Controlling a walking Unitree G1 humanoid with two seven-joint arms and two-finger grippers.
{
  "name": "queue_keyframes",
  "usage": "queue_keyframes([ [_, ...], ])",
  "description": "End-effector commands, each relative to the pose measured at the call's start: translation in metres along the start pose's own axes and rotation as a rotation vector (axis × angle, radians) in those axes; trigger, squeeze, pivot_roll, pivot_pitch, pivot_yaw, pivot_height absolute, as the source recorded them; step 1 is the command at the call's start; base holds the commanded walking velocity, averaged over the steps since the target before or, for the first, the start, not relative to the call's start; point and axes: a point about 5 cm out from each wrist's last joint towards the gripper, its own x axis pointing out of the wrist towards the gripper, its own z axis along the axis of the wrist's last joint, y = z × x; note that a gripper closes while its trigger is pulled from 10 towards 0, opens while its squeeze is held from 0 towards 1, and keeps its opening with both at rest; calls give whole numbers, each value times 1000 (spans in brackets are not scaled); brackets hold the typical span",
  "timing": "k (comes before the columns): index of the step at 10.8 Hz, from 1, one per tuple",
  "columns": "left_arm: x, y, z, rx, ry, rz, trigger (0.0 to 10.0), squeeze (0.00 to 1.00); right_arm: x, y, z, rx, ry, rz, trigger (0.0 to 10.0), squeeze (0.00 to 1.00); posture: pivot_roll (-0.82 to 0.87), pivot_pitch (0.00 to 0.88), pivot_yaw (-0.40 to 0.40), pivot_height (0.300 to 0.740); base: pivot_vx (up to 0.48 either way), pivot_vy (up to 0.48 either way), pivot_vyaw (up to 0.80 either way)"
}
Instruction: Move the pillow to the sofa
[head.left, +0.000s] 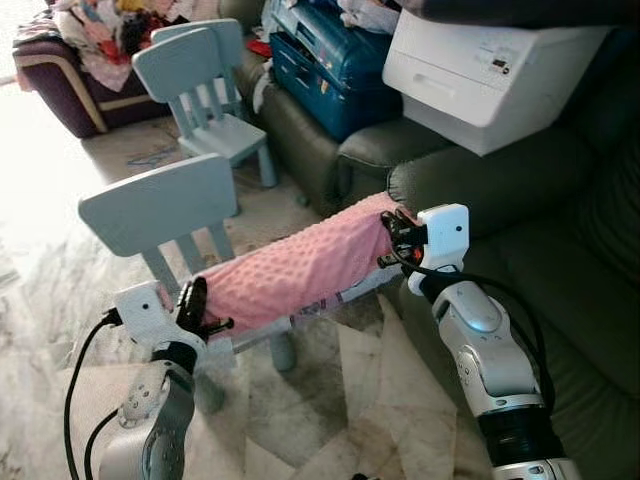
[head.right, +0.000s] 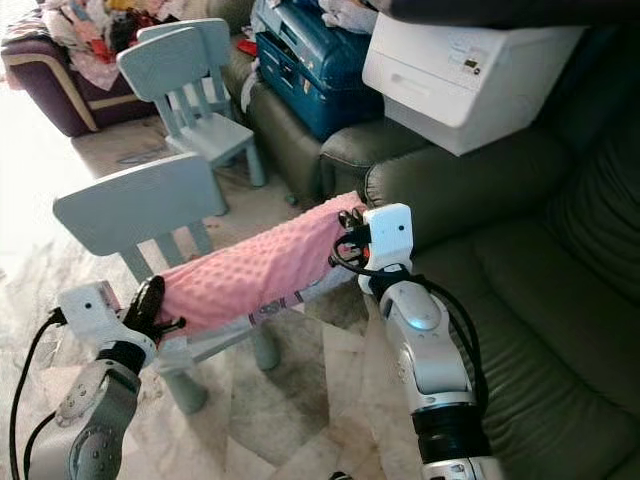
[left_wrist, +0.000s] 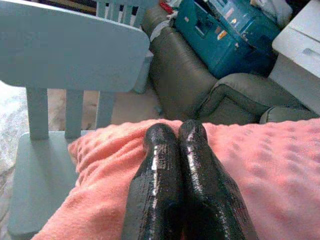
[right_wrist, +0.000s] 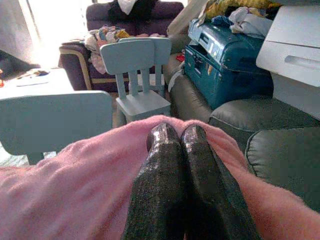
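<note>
Living room, blue chair (head.left: 160, 215) | pillow (head.left: 295, 270) spans left gripper (head.left: 192, 305) and right gripper (head.left: 395, 238) | both clamped on its ends

Both eye views look steeply down from the head, sharing the pillow (head.left: 300, 270) at centre frame; each wrist view looks closely along its fingers onto it.

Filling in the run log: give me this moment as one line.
pillow: held over blue chair | left gripper: shut on one end | right gripper: shut on other end | sofa: to robot's right
</note>
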Motion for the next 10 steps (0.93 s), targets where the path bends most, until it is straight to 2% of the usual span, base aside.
queue_keyframes([
  [1, -1, 5, 2, 30, -10, 17, 10000, 0, 2, -1, 6, 0, -27, -9, 10000, 0, -193, 80, 65, 740, 0, 0, -800],
  [8, 0, 8, -4, 10, -6, 25, 10000, 0, 0, -3, 8, -11, -28, -1, 10000, 0, -210, 95, 53, 740, 0, 0, -800],
  [10, 0, 7, -5, -9, -5, 15, 10000, 0, 0, -3, 8, -19, -28, 6, 10000, 0, -213, 97, 48, 740, 0, 0, 0],
])
